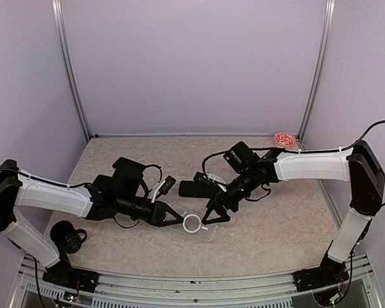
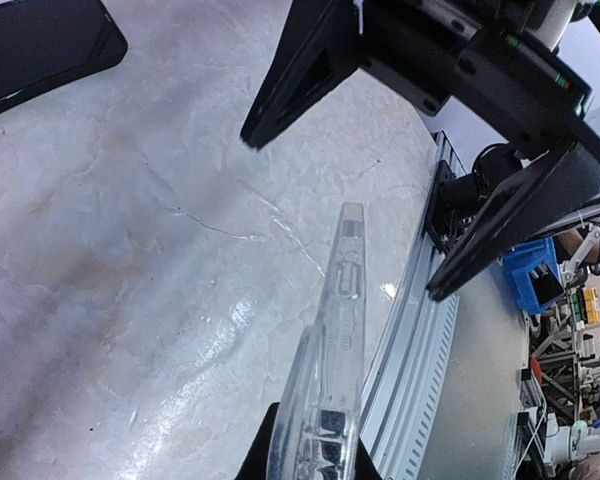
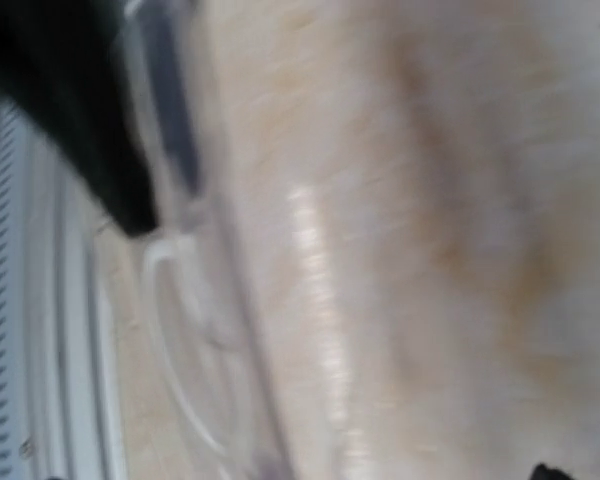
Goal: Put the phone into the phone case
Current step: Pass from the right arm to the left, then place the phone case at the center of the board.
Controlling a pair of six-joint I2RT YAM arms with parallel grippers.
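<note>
Near the middle of the near edge of the marbled beige table [image 1: 276, 218], the left gripper [image 1: 173, 219] is clamped on the left end of the clear phone case [image 1: 196, 226], which is held above the table with its white ring [image 1: 192, 223] facing up. The right gripper [image 1: 216, 215] hangs over the case's right end with its 2 fingers spread wide and nothing gripped between them. The black phone [image 1: 191, 188] rests on the table just beyond the case, toward the far edge. Its long axis runs roughly parallel to the near edge and to the case. It sits just behind the right gripper, so the right arm is judged the nearer for the pick-up while the left steadies the case. Pale lilac walls with aluminium posts enclose the table on 3 sides. A small red dish [image 1: 283, 138] sits in the far right corner. The right wrist view is too blurred to add more.
</note>
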